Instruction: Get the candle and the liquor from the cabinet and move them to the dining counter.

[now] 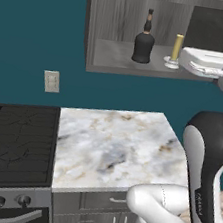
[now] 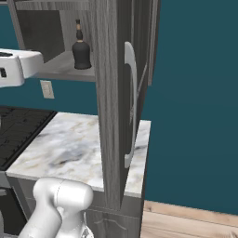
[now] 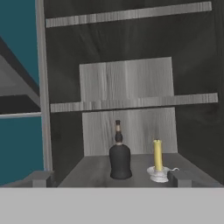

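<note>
Straight ahead along the gripper axis: cabinet interior with door swung wide, lowest shelf carrying both task objects upright and untouched. Seen from the hand view, liquor near centre between the two spread fingertips, candle in its white saucer holder to the right, just inside the right-hand tip; jaws fully parted, nothing between them. Seen from the left base view, hand level with the shelf and at the cabinet's open front, nearest the candle, with the liquor farther left and slightly deeper on the shelf. Long axes of both objects vertical, hence at right angles to the horizontal approach line, so side grasp judged suitable without re-orienting the hand. Objects near each other but apart, gap judged wide enough for one finger. Bottle more nearly centred in the jaws; candle closer to the hand in the base view; choice of first target not determinable. Right base view: liquor on the shelf behind the open door edge. Small marble worktop below. Dining counter delivery not yet begun.
</note>
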